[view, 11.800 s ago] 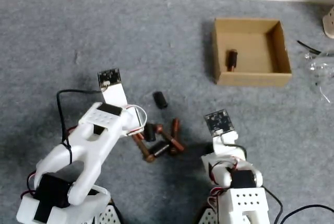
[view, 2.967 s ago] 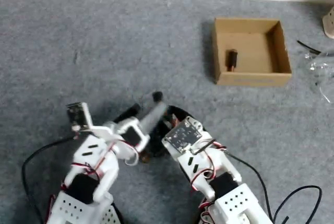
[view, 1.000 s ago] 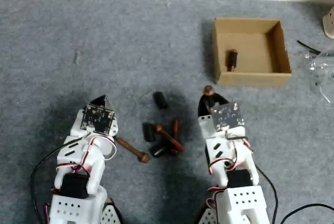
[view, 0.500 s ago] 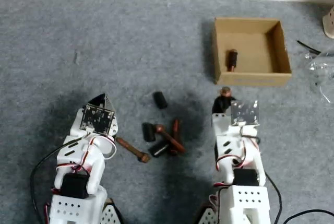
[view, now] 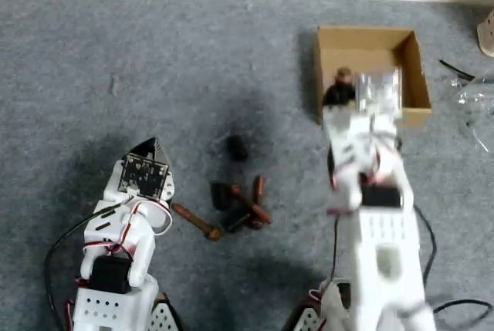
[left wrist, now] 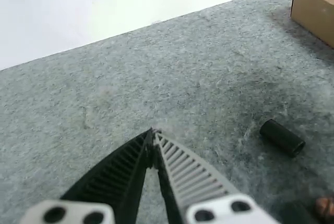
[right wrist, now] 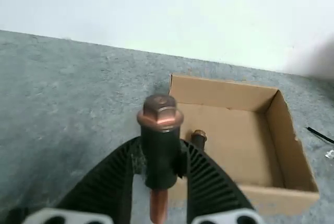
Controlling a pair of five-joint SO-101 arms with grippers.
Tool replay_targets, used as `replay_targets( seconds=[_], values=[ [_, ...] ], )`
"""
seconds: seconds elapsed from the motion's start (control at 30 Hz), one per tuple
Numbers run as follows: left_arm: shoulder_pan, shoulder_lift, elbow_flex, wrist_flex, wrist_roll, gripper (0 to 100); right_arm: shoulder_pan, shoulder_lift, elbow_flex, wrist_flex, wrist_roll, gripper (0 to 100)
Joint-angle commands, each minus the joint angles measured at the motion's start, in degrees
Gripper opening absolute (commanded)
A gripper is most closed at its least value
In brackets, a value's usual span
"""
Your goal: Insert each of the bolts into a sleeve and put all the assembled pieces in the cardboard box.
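Over the near wall of the cardboard box (view: pixel 363 38), at the far right of the grey worktop (view: pixel 154 61), the right arm is stretched out. The right end effector (right wrist: pixel 159 151) grips a black sleeve (right wrist: pixel 159 158) with a copper bolt (right wrist: pixel 159 114) pushed through it. The bolt's hexagonal head stands above the sleeve and its tip pokes out below. From overhead, the held piece sits just above the box's near left part. Inside the box, another assembled piece (right wrist: pixel 198 139) lies on the floor near the left wall.

At the near left of the worktop, the left arm is folded back. The left end effector (left wrist: pixel 154 132) is closed with nothing between its fingers, its tips meeting well above the grey surface.

Between the two arms lies a small heap of bolts and sleeves (view: pixel 239 204), touching and crossing one another. One loose bolt (view: pixel 195 221) lies just left of the heap, angled toward the left arm. A single sleeve (view: pixel 237 147) lies apart, a little beyond the heap.
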Motion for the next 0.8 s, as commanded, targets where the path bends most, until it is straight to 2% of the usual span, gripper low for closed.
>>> replay_targets(
  seconds=[0.0, 0.3, 0.4, 0.53, 0.77],
  values=[
    [-0.57, -0.66, 1.19, -1.67, -0.26, 1, 2.42, 17.27, -17.01, 0.66, 0.62, 0.4],
    [-0.31, -0.57, 1.19, -1.67, -0.26, 1, 7.60, 49.27, -52.97, 19.03, 0.26, 0.4],
    [-0.31, -0.57, 1.19, -1.67, -0.26, 1, 10.15, 56.22, -60.88, 22.02, -5.01, 0.4],
    [-0.31, -0.57, 1.19, -1.76, -0.26, 1, 13.41, 63.16, -68.00, 23.96, -11.69, 0.4],
    [-0.31, -0.57, 1.19, -1.76, -0.26, 1, 14.02, 71.43, -70.37, 23.96, -12.66, 0.4]
  ],
)
